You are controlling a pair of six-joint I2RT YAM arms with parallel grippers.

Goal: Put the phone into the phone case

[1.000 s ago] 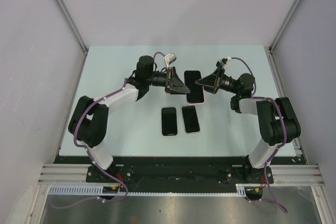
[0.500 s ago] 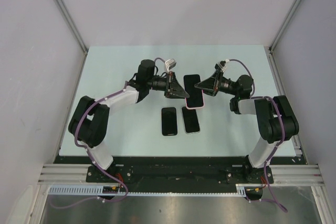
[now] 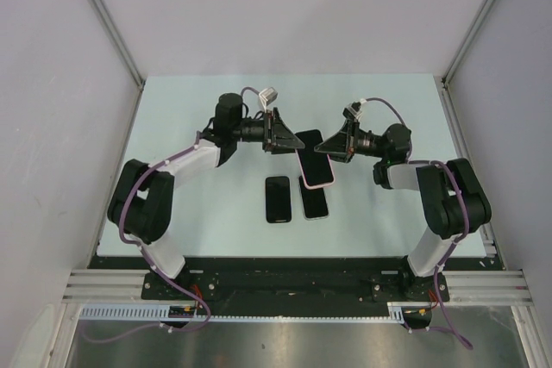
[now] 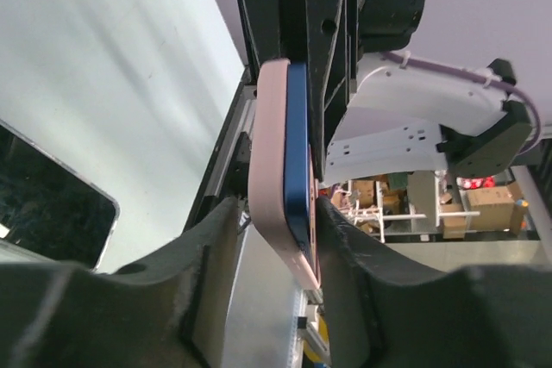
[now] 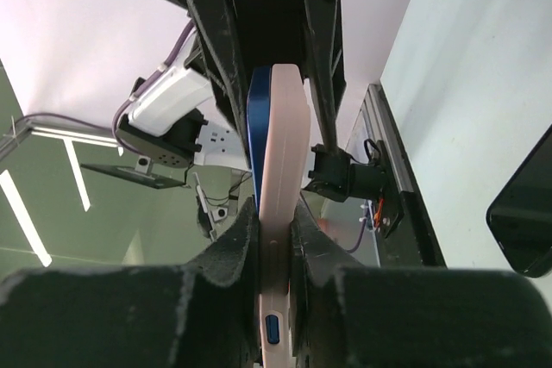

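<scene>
Phone [image 4: 297,170] and phone case [image 4: 269,170] now hang nearer the arm bases than a second ago, and the pair has turned so its far end leans to the left. The left arm's wrist has drawn back and to the left to follow it. Both arms meet over the middle of the desk [image 3: 190,109] with the pair held in the air between them.

The phone case is a smooth pale pink shell with rounded corners. The phone is a thin slab with a glossy blue edge, pressed flat against the shell's inner face, and whether it is fully seated cannot be told. A small blue button shows on the case's rim in the right wrist view.

The right tool [image 5: 274,217] has its dark, contoured fingers clamped tight on the edge of the phone case. The left tool [image 4: 278,217] straddles the other end with its jaws parted. One finger lies against the phone's side, while a narrow gap shows between the other finger and the pink shell.

Two flat black handsets lie side by side on the pale desk below, the left handset [image 3: 278,199] and the right handset [image 3: 315,204]. From above, the near end of the raised pair overlaps the top of the right handset. Each arm's body blocks much of the other wrist camera's view.
</scene>
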